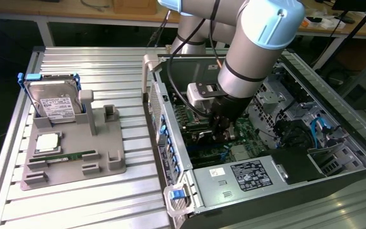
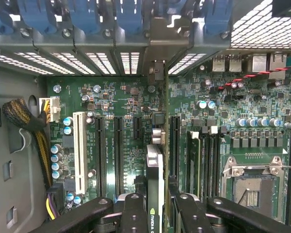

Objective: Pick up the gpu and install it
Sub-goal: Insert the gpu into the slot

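Note:
The gpu (image 2: pixel 155 167) shows edge-on in the wrist view, a thin card with a silver and black edge. It stands upright between my two black fingers (image 2: pixel 135 213). My gripper (image 2: pixel 157 206) is shut on it. The card hangs over the green motherboard (image 2: pixel 116 97), lined up between the long black expansion slots (image 2: pixel 119 150), with its far end by the case's rear slot openings (image 2: pixel 155 73). Whether it touches a slot I cannot tell. In the exterior view my gripper (image 1: pixel 224 128) reaches down into the open computer case (image 1: pixel 335 157).
A grey fixture tray (image 1: pixel 75 162) on the exterior view's left holds a hard drive (image 1: pixel 55 102), a processor chip (image 1: pixel 47 142) and a memory stick (image 1: pixel 72 156). Inside the case are a power supply (image 1: pixel 247 174), a cable bundle (image 2: pixel 26 121), memory modules (image 2: pixel 203 155) and the processor socket (image 2: pixel 254 187).

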`<state>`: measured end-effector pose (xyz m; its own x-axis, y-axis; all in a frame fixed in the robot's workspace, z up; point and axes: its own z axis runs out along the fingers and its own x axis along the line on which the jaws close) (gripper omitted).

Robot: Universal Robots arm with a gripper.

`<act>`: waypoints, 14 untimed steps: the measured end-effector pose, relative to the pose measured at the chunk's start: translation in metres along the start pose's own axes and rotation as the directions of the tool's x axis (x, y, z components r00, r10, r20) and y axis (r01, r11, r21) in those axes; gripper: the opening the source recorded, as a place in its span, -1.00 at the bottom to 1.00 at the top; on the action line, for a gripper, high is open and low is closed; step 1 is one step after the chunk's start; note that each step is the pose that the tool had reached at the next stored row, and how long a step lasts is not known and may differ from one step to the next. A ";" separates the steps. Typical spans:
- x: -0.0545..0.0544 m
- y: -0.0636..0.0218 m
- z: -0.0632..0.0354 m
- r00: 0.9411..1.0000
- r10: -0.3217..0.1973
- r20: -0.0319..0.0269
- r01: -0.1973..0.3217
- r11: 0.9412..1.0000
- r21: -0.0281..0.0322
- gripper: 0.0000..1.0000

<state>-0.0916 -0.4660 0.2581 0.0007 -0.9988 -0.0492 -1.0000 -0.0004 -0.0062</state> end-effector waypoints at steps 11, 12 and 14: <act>0.001 0.0000 -0.0002 1.000 0.000 0.000 0.000 1.000 0.000 -0.46; 0.001 0.0000 -0.0002 1.000 0.000 0.000 0.000 1.000 0.000 -0.46; 0.001 0.0000 -0.0002 1.000 0.000 0.000 0.000 1.000 0.000 -0.46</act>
<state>-0.0916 -0.4673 0.2582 0.0006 -0.9988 -0.0489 -1.0000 -0.0003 -0.0061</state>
